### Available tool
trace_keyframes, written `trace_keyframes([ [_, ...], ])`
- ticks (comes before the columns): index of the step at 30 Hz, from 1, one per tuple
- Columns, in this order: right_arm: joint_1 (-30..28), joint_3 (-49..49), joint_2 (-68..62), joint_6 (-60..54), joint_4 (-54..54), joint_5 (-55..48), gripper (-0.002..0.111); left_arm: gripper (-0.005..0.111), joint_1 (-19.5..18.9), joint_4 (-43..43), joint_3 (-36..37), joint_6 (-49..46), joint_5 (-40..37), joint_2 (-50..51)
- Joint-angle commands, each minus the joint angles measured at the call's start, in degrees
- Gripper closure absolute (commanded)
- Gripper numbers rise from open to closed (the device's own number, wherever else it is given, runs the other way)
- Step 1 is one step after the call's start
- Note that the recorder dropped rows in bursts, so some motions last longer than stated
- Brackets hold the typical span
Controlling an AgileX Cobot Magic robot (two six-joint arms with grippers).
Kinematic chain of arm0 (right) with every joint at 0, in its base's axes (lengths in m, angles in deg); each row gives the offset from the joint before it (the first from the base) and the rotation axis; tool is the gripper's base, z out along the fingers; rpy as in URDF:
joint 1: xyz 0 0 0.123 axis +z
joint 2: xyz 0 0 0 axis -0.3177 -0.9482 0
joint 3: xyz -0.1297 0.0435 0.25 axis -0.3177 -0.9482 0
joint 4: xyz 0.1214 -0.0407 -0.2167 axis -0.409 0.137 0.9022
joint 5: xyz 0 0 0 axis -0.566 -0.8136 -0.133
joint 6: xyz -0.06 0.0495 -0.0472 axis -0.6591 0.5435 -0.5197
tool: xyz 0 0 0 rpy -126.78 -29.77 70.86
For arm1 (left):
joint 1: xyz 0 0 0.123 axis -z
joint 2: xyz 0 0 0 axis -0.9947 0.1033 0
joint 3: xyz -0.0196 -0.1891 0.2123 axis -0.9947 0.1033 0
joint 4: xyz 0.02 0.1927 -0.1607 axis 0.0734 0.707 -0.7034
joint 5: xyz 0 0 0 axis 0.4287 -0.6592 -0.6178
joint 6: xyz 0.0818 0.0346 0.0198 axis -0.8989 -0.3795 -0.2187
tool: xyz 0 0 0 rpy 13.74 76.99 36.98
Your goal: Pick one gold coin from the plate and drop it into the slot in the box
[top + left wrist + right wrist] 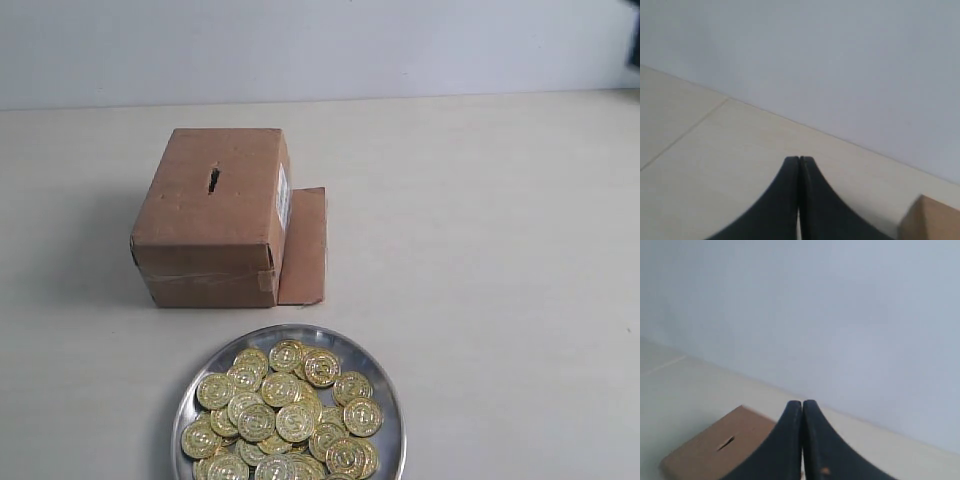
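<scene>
A round silver plate (385,385) sits at the table's front edge, heaped with several gold coins (282,413). Behind it stands the brown cardboard box (210,245), with a dark slot (213,180) in its top and a loose flap (303,247) lying against its right side. Neither gripper shows in the exterior view. In the left wrist view my left gripper (799,161) is shut with nothing in it, and a box corner (932,220) shows beside it. My right gripper (802,404) is shut and empty too, with the box (715,450) and its slot (725,443) beyond it.
The pale table (500,250) spreads to the right of the box and plate. A light grey wall (300,40) runs along the back. A dark object (634,45) shows at the upper right edge of the exterior view.
</scene>
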Motion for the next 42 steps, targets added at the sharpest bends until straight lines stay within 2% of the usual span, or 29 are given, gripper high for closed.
trace_keyframes([
  [1, -11.3, -0.3, 10.1, 0.2, 0.0, 0.0, 0.108, 0.107, -9.0, 0.7, 3.6, 0.3, 0.1, -6.3],
  [5, -20.6, -0.3, 20.3, 0.3, 0.0, 0.3, 0.108, 0.107, -10.6, 0.8, 5.8, 0.3, 0.0, -10.7],
  [9, -24.4, -0.3, 26.1, 0.3, 0.0, 0.7, 0.108, 0.107, -10.6, 0.8, 8.9, 0.3, 0.1, -13.8],
  [16, -24.5, -0.3, 32.9, 0.3, 0.0, 0.4, 0.108, 0.107, -10.6, 0.8, 15.6, 0.3, 0.1, -19.7],
  [24, -24.5, -0.3, 38.6, 0.3, 0.0, 0.4, 0.108, 0.107, -10.6, 0.8, 22.1, 0.3, 0.0, -20.0],
  [27, -24.5, -0.3, 42.0, 0.3, 0.0, 0.4, 0.108, 0.107, -10.5, 0.8, 23.1, 0.3, 0.0, -20.0],
  [39, -24.4, 0.5, 42.0, 0.3, 0.0, 0.4, 0.108, 0.107, -10.5, 0.8, 23.8, 0.3, 0.2, -20.0],
  [42, -24.4, 0.3, 42.0, 0.3, 0.0, -3.6, 0.108, 0.107, -10.5, 0.8, 24.5, 0.3, 1.2, -20.0],
])
